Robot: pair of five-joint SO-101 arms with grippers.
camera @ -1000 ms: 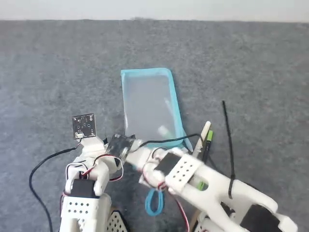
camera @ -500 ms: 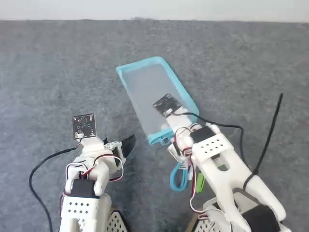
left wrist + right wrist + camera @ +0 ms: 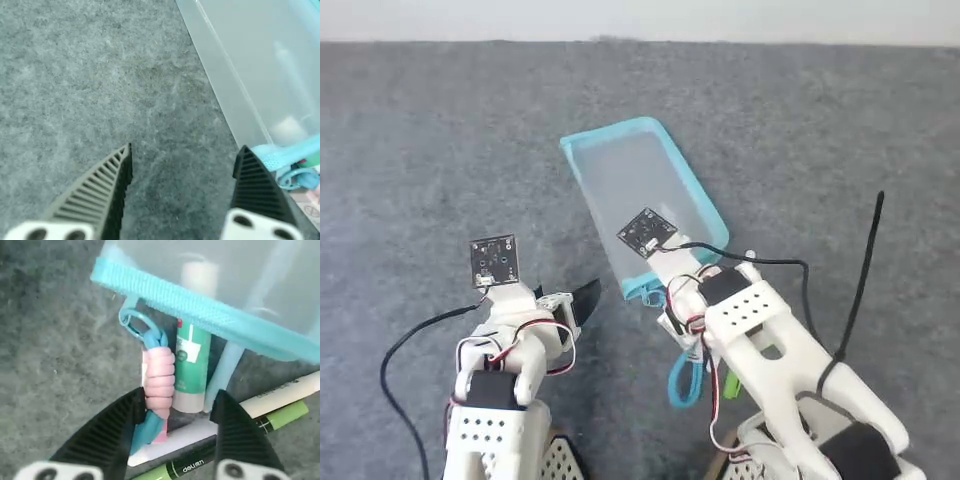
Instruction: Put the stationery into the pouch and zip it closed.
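Currently the left claw point(image 3: 182, 165) hangs over the bare grey carpeted bench point(image 3: 440, 130), jaws wide apart. It sits just beside the long edge of the translucent pouch with teal zip edging point(image 3: 642, 185), near its zip end and not touching it. From the high view I see the pouch lying flat at mid-bench, skewed, with its zip end toward the arms.

The right claw point(image 3: 177, 400) is at that zip end, jaws apart. Between the tips are the lower ends of 2 items: a pink coiled cord point(image 3: 159, 375) and a green glue stick with a pale cap point(image 3: 190, 360). One finger point(image 3: 131, 412) is against the cord side, the other stands off the glue stick. A blue strap point(image 3: 152, 339) runs from a ring at the zip corner down past the cord.

Beside the glue stick is a light blue pen point(image 3: 226, 367), then a white-barrelled marker point(image 3: 285, 390) and a green marker point(image 3: 280, 416) lying across. The glue stick and pen tops pass under the zip band; I cannot tell if they are in the mouth or under the pouch. 1 white cylindrical item point(image 3: 200, 275) shows through the pouch wall.
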